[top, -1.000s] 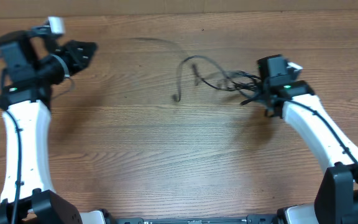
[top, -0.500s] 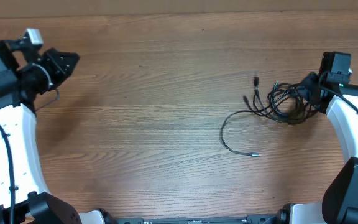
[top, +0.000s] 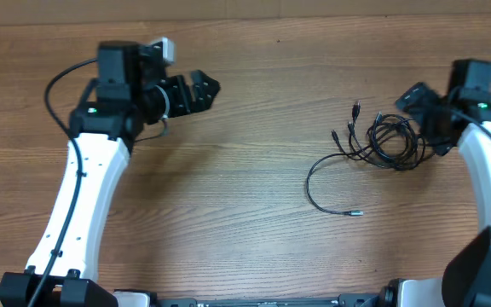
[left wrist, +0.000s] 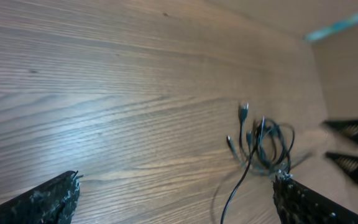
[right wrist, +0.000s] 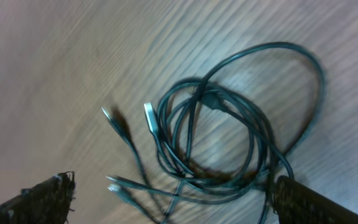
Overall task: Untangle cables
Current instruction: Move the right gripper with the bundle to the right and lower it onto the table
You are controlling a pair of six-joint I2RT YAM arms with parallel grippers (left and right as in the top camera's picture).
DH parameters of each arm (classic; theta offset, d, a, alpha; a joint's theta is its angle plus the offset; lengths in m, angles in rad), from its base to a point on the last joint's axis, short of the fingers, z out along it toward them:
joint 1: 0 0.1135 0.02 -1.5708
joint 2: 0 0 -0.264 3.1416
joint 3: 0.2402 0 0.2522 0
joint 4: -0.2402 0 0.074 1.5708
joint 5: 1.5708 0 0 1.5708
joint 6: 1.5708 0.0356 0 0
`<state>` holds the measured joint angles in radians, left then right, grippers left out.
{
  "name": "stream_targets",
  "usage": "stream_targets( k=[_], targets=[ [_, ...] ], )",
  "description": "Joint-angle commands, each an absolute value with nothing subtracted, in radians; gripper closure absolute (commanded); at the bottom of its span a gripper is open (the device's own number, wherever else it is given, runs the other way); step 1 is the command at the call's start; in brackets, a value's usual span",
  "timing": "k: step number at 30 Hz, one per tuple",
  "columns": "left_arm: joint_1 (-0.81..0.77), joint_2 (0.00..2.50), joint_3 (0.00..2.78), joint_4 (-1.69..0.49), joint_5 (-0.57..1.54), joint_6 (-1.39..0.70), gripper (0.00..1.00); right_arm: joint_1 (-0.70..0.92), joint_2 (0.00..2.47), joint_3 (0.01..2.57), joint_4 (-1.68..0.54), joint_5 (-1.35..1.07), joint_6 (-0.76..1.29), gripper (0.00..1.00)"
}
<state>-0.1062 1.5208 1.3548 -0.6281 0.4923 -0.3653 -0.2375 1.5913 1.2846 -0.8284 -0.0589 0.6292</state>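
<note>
The cables [top: 384, 140] are seen coiled just ahead of the right fingers [right wrist: 43, 198] — spread wide, nothing gripped. The left fingers [left wrist: 41, 203] are parted wide too — empty.

a lab bench: robot arms [top: 75, 196] at a wooden table [top: 228, 247].

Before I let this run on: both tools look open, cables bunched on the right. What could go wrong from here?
1. The coil is several overlapping loops. The open right tool beside it may close on more than one strand and lift the whole bundle.
2. The left tool is far away, so nothing anchors the coil, and a pull may tighten it.
3. The long loose strand could drag along.
</note>
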Motion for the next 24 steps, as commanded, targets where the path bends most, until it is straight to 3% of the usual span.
stream_targets(
  k=[1, 5, 6, 8, 17, 20, 21, 22, 24],
  targets=[
    [-0.17, 1.511, 1.374, -0.624, 0.368, -0.285, 0.0, -0.285, 1.519, 1.336, -0.866, -0.207, 0.804, 0.0],
    [-0.204, 1.511, 1.374, -0.606, 0.33, -0.284, 0.0, -0.282, 1.533, 1.325, -0.995, -0.277, 0.803, 0.0],
    [-0.209, 1.511, 1.374, -0.599, 0.33, -0.284, 0.0, -0.282, 1.541, 1.317, -1.034, -0.262, 0.81, 0.04],
    [-0.22, 1.511, 1.374, -0.59, 0.331, -0.284, 0.0, -0.283, 1.56, 1.287, -1.054, -0.232, 0.907, 0.06],
    [-0.231, 1.514, 1.372, -0.595, 0.332, -0.284, 0.0, -0.287, 1.703, 1.197, -0.767, -0.199, 1.001, 0.18],
    [-0.231, 1.517, 1.372, -0.595, 0.332, -0.284, 0.0, -0.287, 1.732, 1.197, -0.688, -0.22, 0.968, 0.58],
    [-0.231, 1.517, 1.372, -0.598, 0.333, -0.284, 0.0, -0.283, 1.728, 1.202, -0.648, -0.272, 0.891, 0.85],
    [-0.231, 1.517, 1.372, -0.599, 0.333, -0.284, 0.0, -0.28, 1.726, 1.209, -0.632, -0.322, 0.835, 0.96],
    [-0.231, 1.517, 1.37, -0.599, 0.333, -0.284, 0.0, -0.272, 1.716, 1.232, -0.632, -0.417, 0.767, 0.96]
  ],
)
